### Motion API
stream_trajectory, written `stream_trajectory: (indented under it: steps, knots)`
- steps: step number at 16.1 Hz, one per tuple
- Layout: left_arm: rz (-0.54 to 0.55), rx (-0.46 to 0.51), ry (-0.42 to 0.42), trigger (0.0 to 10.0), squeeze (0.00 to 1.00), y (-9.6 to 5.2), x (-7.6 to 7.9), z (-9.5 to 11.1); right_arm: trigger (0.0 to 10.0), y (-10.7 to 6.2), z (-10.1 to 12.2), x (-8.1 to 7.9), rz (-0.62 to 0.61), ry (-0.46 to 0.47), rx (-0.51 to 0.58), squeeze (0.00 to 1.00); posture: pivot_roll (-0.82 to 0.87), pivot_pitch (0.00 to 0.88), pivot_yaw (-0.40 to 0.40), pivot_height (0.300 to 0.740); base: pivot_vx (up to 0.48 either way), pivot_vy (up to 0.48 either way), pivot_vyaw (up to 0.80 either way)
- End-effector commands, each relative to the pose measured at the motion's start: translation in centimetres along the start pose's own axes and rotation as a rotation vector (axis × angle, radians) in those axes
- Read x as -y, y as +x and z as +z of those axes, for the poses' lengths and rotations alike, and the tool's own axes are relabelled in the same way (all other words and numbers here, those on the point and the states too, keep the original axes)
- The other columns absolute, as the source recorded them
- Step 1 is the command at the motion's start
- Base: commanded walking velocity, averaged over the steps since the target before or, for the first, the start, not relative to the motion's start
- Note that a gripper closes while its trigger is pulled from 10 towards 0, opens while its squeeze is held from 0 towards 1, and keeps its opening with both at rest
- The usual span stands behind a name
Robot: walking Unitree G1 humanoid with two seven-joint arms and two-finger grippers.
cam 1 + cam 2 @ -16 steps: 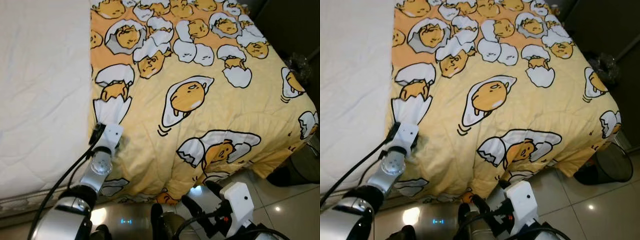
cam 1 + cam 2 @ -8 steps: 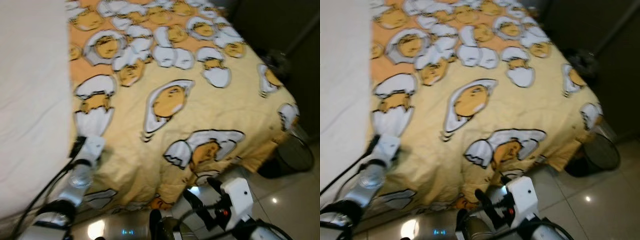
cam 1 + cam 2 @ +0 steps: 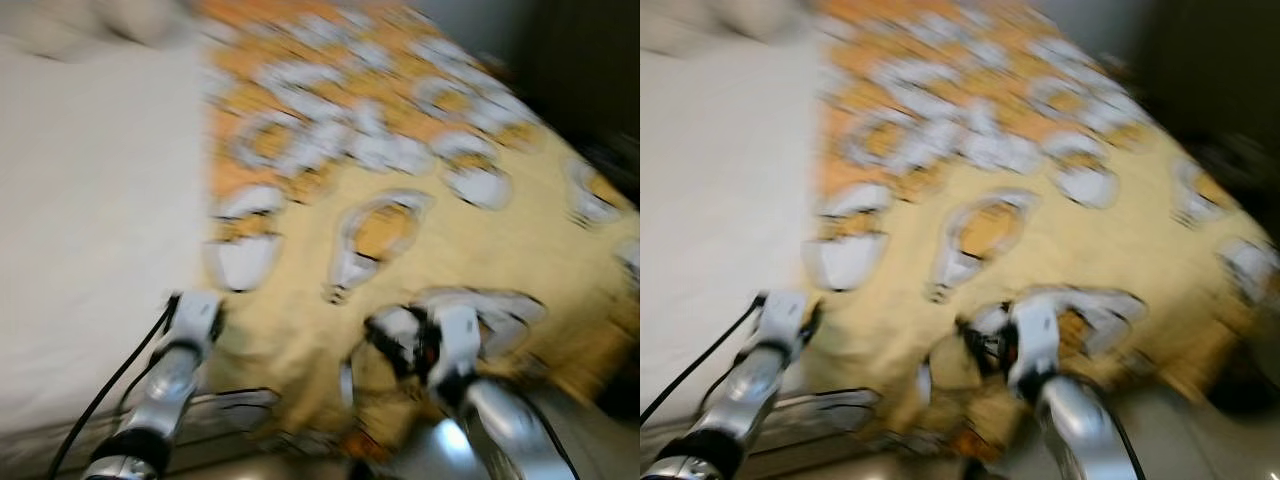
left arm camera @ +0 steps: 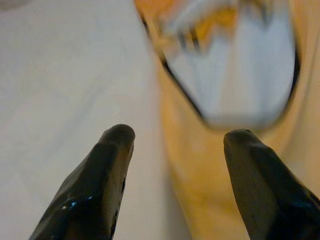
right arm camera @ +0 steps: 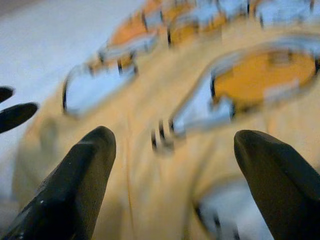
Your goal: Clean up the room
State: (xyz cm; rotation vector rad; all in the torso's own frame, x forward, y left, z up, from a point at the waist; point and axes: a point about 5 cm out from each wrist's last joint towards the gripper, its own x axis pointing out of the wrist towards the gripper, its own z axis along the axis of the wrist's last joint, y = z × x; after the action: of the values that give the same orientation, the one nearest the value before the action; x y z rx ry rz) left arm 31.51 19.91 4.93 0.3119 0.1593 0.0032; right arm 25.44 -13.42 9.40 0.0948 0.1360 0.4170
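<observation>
Through heavy blur, the white sheet (image 3: pixel 90 230) lies left, the left gripper (image 4: pixel 177 137) hangs spread apart at the yellow egg-print blanket's (image 3: pixel 420 240) edge, and the right gripper (image 5: pixel 172 145), fingers wide, hovers over the blanket on the bed.

You are in a bedroom at home. A big bed (image 3: pixel 90 260) takes up most of it, with a yellow cartoon egg blanket (image 3: pixel 420 220) on its right side.
</observation>
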Motion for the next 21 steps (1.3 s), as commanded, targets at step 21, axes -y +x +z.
stream_trajectory:
  steps: [21]
  knots:
    - [0.007,0.078,-0.063,10.0,0.00,-2.0,3.7,3.5,10.0,0.5,-2.8,5.2,-0.288,0.006,0.046,0.00,0.10,0.000,-0.013,0.731,-0.013,-0.146,0.51]
